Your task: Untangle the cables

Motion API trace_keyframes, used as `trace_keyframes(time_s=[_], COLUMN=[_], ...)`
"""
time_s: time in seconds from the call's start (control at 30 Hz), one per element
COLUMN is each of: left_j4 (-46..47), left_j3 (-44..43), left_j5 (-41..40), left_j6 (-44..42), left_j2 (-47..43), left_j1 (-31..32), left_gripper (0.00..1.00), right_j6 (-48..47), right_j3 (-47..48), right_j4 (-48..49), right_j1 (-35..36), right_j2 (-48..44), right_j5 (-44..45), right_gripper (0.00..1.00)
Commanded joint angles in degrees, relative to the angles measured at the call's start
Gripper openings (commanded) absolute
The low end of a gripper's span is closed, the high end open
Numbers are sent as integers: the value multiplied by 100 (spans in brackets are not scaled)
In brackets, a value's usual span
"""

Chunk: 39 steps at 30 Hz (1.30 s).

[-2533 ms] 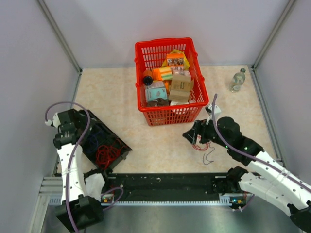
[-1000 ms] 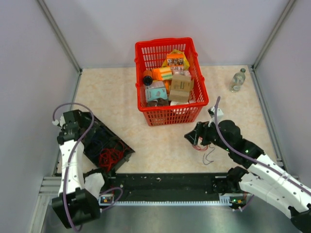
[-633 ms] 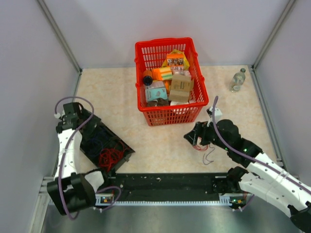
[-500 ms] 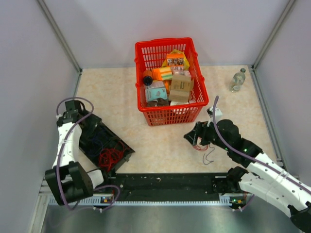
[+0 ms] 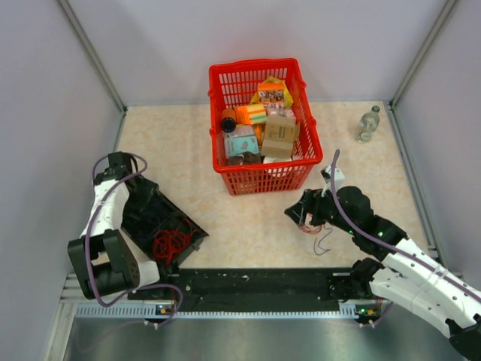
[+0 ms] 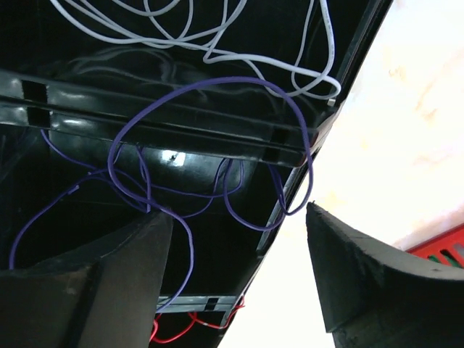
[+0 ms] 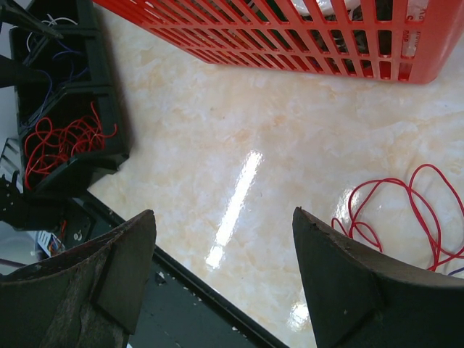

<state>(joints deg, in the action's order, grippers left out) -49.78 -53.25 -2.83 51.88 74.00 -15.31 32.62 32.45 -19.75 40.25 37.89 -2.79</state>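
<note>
Left arm's wrist has swung back toward the far-left end of the tray since the earliest frame; the right arm sits about where it was.

- Table (image 5: 180,143): beige, marbled, glossy.
- Basket (image 5: 267,179): red plastic lattice, rectangular, packed with small boxes. Print on the boxes is too small to read.
- Tray (image 5: 150,199): black plastic with divided compartments, long axis running far-left to near-right.
- Bottle (image 5: 367,124): clear, upright, far right.
- Cables, in the tray: red tangle (image 5: 169,242) in the near compartment, a loose knot with no clear axis; purple wires (image 6: 225,78) looping across a divider; white wires (image 6: 330,43) in the far compartment.
- Cables, on the table: loose red wire (image 7: 395,210) in open loops beside a dark strand, near the basket's front corner.
- Left gripper (image 6: 235,217): fingers spread apart above the purple wires, nothing between them.
- Right gripper (image 7: 223,217): fingers spread apart over bare table, with the loose red wire just beside it.
</note>
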Motion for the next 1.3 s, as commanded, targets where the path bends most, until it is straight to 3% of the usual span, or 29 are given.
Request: trace_keyframes(time_s=[0.0, 0.13, 0.17, 0.27, 0.47, 0.7, 0.9, 1.07, 1.27], left_j4=[232, 144, 187, 136, 188, 274, 424, 206, 328], left_j3=[-106, -10, 43, 236, 807, 1247, 1116, 720, 755], left_j5=[-209, -419, -472, -447, 27, 652, 854, -6, -130], left_j6=[173, 226, 218, 261, 340, 1140, 1465, 1308, 825], left_j2=[141, -86, -261, -552, -1035, -1581, -1362, -975, -756], left_j1=[107, 177, 230, 336, 362, 362, 353, 143, -577], left_gripper=[73, 43, 39, 0, 0, 0, 0, 0, 0], right_j6=[-10, -19, -19, -63, -116, -116, -98, -63, -81], right_j3=[34, -1, -1, -2, 16, -19, -54, -116, -160], right_j4=[147, 147, 147, 182, 199, 234, 235, 191, 129], right_j1=[-70, -70, -70, -70, -70, -61, -70, -70, -70], right_j2=[-45, -97, -97, -54, 17, 17, -27, -141, -264], right_j5=[59, 85, 94, 85, 76, 50, 33, 24, 77], right_gripper=[75, 75, 75, 75, 75, 75, 75, 75, 75])
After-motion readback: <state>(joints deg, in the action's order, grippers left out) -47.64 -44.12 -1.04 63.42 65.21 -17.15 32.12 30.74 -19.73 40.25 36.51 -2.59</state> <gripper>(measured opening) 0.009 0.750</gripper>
